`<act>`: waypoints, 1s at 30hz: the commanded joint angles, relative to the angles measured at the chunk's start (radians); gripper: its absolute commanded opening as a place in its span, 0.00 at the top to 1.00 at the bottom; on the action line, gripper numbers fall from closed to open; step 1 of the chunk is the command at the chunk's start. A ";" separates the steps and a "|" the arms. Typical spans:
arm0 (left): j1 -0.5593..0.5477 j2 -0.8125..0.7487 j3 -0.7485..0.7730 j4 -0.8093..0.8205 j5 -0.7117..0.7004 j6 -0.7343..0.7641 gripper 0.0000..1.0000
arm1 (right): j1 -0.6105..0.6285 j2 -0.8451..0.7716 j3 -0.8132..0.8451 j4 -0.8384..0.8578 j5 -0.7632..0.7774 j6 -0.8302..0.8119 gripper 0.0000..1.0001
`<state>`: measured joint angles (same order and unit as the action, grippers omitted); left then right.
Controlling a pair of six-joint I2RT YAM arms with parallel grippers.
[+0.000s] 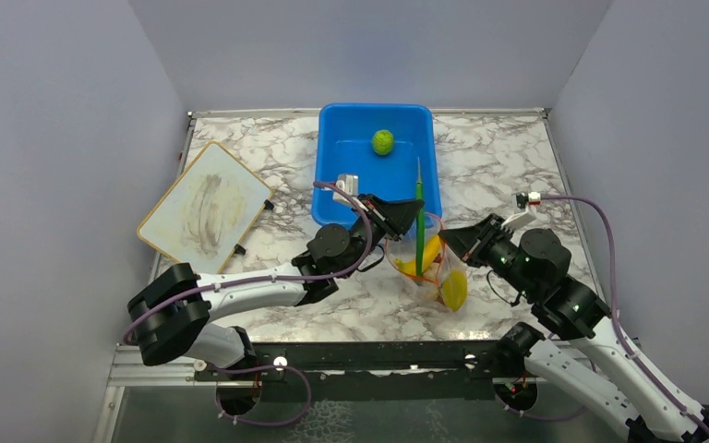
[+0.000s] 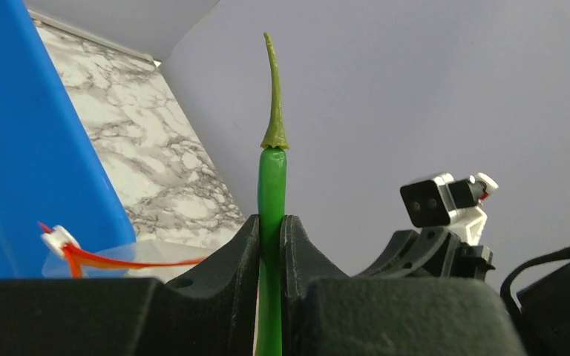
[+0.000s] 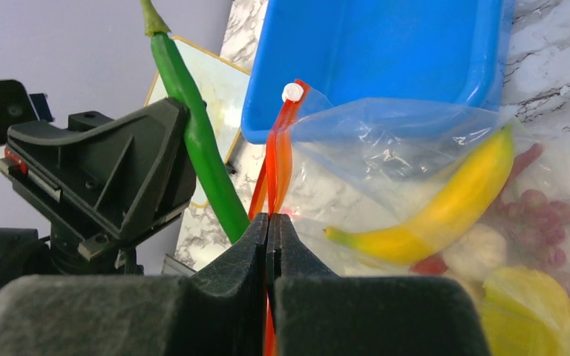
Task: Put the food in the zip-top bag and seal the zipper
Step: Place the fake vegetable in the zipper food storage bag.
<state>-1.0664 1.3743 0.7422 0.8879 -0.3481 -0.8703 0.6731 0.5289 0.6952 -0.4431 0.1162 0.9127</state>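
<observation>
A long green chili [image 2: 272, 185] stands upright between the jaws of my left gripper [image 2: 271, 230], which is shut on it. In the top view the chili [image 1: 419, 217] hangs over the mouth of the zip-top bag [image 1: 432, 269], just in front of the tub. My right gripper [image 3: 271, 222] is shut on the orange-red zipper [image 3: 278, 148], holding the bag's mouth up. Inside the bag lie a banana [image 3: 445, 208], grapes [image 3: 543, 215], a garlic bulb [image 3: 475, 248] and a starfruit [image 3: 527, 315]. A green lime [image 1: 383, 141] sits in the blue tub.
The blue tub [image 1: 332, 157] stands right behind the bag, its front wall close to both grippers. A small whiteboard [image 1: 205, 209] lies at the left of the marble table. Grey walls enclose the table on three sides.
</observation>
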 commanded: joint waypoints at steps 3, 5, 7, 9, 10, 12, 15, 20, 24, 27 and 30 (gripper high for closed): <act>-0.074 0.003 -0.043 0.057 -0.010 0.032 0.87 | 0.005 0.027 0.021 0.011 0.055 0.009 0.99; -0.088 -0.013 -0.084 0.056 -0.010 0.018 0.86 | 0.005 0.028 0.028 0.012 0.062 0.003 0.99; -0.093 -0.030 -0.119 0.055 -0.012 0.004 0.84 | 0.005 0.028 0.029 0.012 0.070 -0.002 0.99; -0.095 -0.047 -0.142 0.054 -0.014 0.001 0.79 | 0.005 0.028 0.025 0.013 0.078 -0.006 0.99; -0.095 -0.054 -0.148 0.054 -0.012 0.001 0.74 | 0.005 0.029 0.022 0.015 0.080 -0.006 0.99; -0.095 -0.066 -0.160 0.052 -0.006 0.004 0.67 | 0.005 0.032 0.021 0.019 0.080 -0.005 0.99; -0.095 -0.087 -0.181 0.049 -0.018 -0.002 0.61 | 0.004 0.036 0.023 0.027 0.077 -0.009 0.99; -0.094 -0.144 -0.193 0.014 -0.043 0.044 0.53 | 0.005 0.034 0.023 0.041 0.070 -0.044 0.99; -0.095 -0.213 -0.164 -0.170 -0.085 0.092 0.52 | 0.005 0.024 0.016 0.038 0.066 -0.051 0.99; -0.095 -0.241 -0.127 -0.309 -0.092 0.118 0.52 | 0.005 0.018 0.011 0.036 0.066 -0.049 0.99; -0.094 -0.248 -0.089 -0.424 -0.065 0.126 0.53 | 0.005 0.020 0.005 0.042 0.064 -0.048 0.99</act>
<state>-1.1542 1.1484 0.5865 0.6712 -0.4053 -0.7914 0.6743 0.5568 0.6952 -0.4412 0.1631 0.8810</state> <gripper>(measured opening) 0.477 0.012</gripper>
